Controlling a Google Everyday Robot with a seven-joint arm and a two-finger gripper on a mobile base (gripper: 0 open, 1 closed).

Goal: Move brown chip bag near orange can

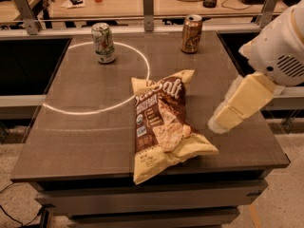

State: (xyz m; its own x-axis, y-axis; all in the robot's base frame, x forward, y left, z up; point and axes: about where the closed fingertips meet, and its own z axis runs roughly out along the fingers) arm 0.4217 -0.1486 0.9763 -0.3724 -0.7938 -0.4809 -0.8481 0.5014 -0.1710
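Observation:
The brown chip bag [161, 120] lies flat in the middle of the dark table [80, 127], its pale yellow ends pointing toward the far and near edges. The orange can [191, 33] stands upright near the table's far edge, right of centre, well apart from the bag. My gripper [221, 122] hangs at the end of the pale arm over the table's right side, just right of the bag's lower half and well above the surface, not touching it.
A white-and-green can [103, 42] stands at the far left of the table, inside a white circle line [95, 110]. A desk with a cup, a hat and a keyboard runs behind the table. The floor drops off past the table's right and front edges.

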